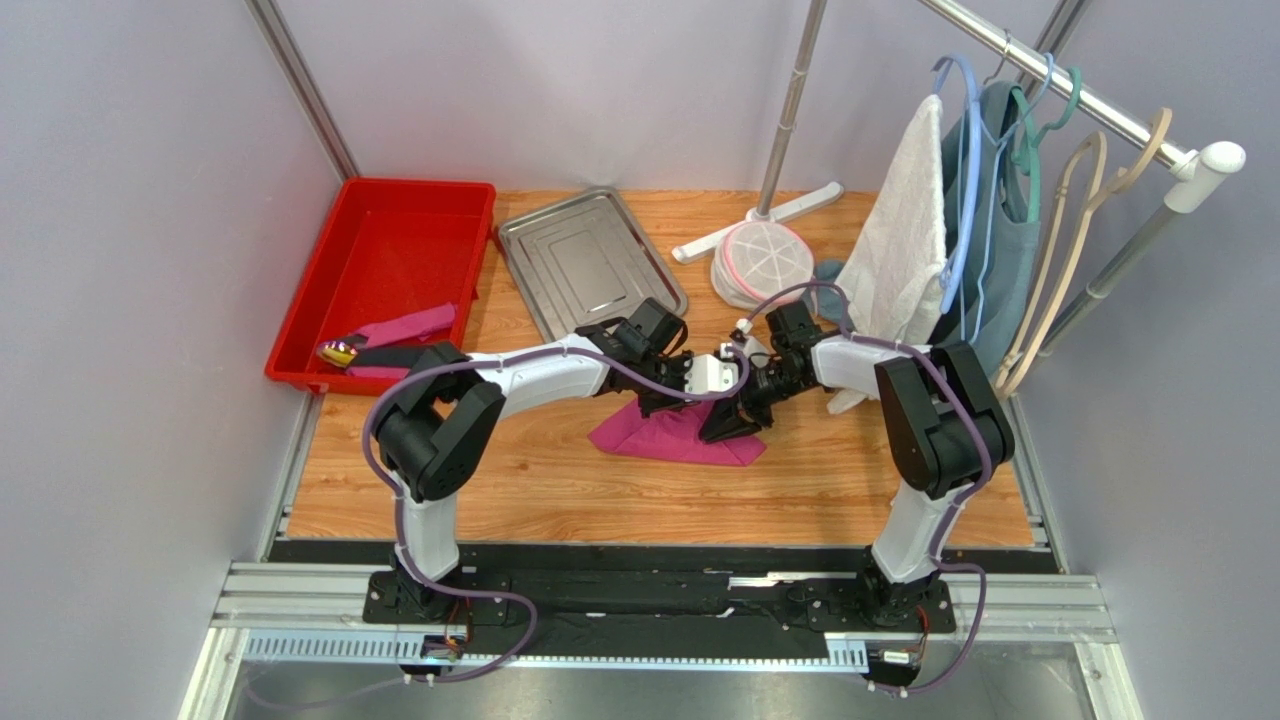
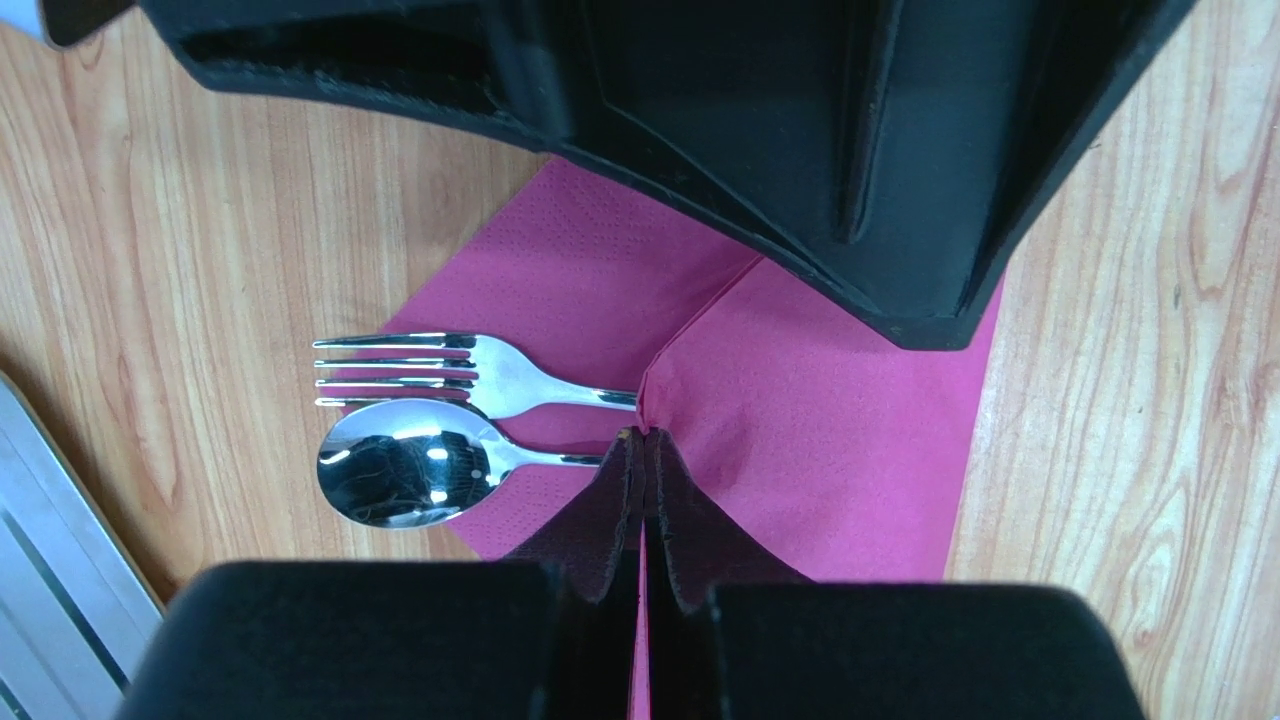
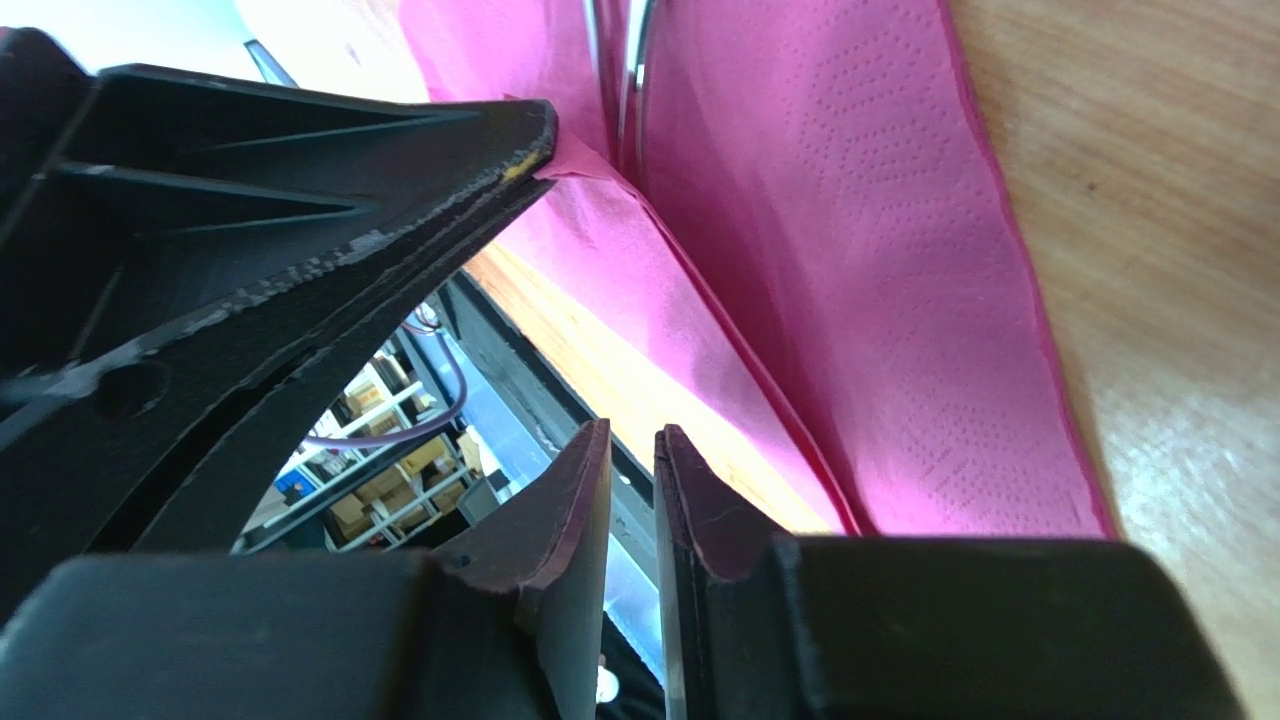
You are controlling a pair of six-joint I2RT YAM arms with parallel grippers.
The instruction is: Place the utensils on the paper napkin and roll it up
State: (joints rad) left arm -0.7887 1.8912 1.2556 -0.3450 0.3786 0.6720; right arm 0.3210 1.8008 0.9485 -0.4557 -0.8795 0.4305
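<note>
The magenta paper napkin [image 1: 661, 432] lies mid-table with one flap raised. A silver fork [image 2: 451, 368] and a spoon [image 2: 398, 462] rest side by side on its back part, heads sticking out over the wood. My left gripper [image 2: 646, 438] is shut on the peak of the lifted napkin [image 2: 842, 435] fold, just past the utensil handles. In the right wrist view, my right gripper [image 3: 631, 435] hovers beside the lifted napkin [image 3: 842, 225]. Its jaws are a narrow gap apart with nothing between them. Both grippers meet over the napkin's middle in the top view.
A steel tray [image 1: 586, 263] lies at the back, and its corner [image 2: 60, 555] shows left of the spoon. A red bin [image 1: 391, 270] sits at the far left. A white stand base [image 1: 766, 248] and a rack with a white towel [image 1: 902, 225] on hangers stand at the back right.
</note>
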